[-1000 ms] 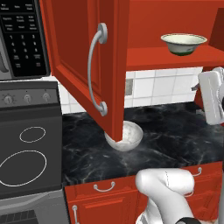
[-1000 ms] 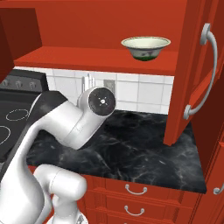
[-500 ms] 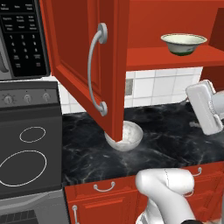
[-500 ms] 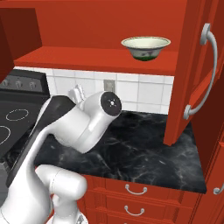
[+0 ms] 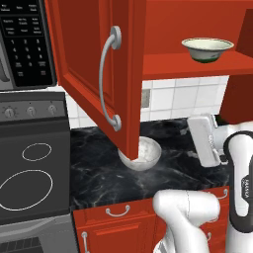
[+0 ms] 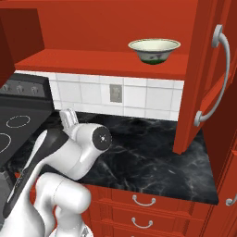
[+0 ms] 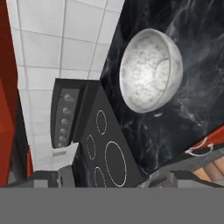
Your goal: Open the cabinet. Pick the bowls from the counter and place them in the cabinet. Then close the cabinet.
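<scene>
Hidden: the open left door [image 5: 94,74] of the cabinet [image 6: 106,41] covers the far-left rim of the grey bowl [image 5: 143,154] in the left base view; in the right base view the arm [image 6: 69,152] stands in front of that part of the tabletop [image 6: 152,157].
Cut off: the microwave [image 5: 22,44] runs off the left edge; the right door [image 6: 210,78] runs off the top and right edges.
Hard to make out: the microwave keypad labels are too small to read; the lettering on the arm's dark link is too blurred to read with confidence.
Tool: the tool [image 7: 113,180] has its two dark tips set wide apart at the bottom of the hand view — nothing between them. In the left base view the hand sits above the tabletop, right of the grey bowl and apart from it.
Grey bowl: deep, mottled grey-white like stone, upright on the black veined tabletop, near the stovetop [image 5: 29,178]; from the hand view its hollow faces the camera.
Cream bowl [image 6: 154,49]: wide and shallow, dark green foot — stands upright on the cabinet's shelf, towards its right side.
Cabinet: red, both doors swung open, each with a long curved silver handle [image 5: 107,79].
Wall: white tiles with an outlet [image 6: 115,93] under the shelf.
Drawers [image 6: 139,208]: red fronts with short silver handles, below the tabletop.
</scene>
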Controlling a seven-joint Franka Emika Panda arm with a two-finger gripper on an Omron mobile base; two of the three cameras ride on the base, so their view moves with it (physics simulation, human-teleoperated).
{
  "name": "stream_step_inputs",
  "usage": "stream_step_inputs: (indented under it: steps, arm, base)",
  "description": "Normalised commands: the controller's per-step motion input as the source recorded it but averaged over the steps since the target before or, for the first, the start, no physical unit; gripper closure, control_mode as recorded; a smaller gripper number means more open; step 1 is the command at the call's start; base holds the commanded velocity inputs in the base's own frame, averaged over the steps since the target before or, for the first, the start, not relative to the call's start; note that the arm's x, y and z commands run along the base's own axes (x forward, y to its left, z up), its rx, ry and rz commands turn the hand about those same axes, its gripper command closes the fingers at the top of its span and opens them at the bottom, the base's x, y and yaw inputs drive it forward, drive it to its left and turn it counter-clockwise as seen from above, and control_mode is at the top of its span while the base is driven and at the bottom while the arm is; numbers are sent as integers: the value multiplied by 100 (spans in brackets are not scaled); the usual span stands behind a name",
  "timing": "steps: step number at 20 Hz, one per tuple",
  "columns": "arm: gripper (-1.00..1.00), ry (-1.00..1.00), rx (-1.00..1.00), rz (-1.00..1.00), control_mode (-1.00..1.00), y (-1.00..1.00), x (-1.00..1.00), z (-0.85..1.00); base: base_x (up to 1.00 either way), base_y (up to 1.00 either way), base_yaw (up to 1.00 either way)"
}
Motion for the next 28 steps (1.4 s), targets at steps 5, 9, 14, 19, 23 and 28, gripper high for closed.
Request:
stream_step_inputs:
  steps: [5,9,14,19,23,28]
  arm:
    - [-100,17,0,0,-100,21,32,-22]
    - [-100,45,0,0,-100,0,30,-1]
    - [-100,29,0,0,-100,0,28,-8]
    - [-100,2,0,0,-100,0,28,-22]
    - [-100,0,0,2,-100,0,21,-38]
    - [-100,0,0,4,-100,0,18,-41]
  base:
    - [0,0,0]
    - [0,0,0]
    - [0,0,0]
    - [0,0,0]
    - [0,0,0]
    - [0,0,0]
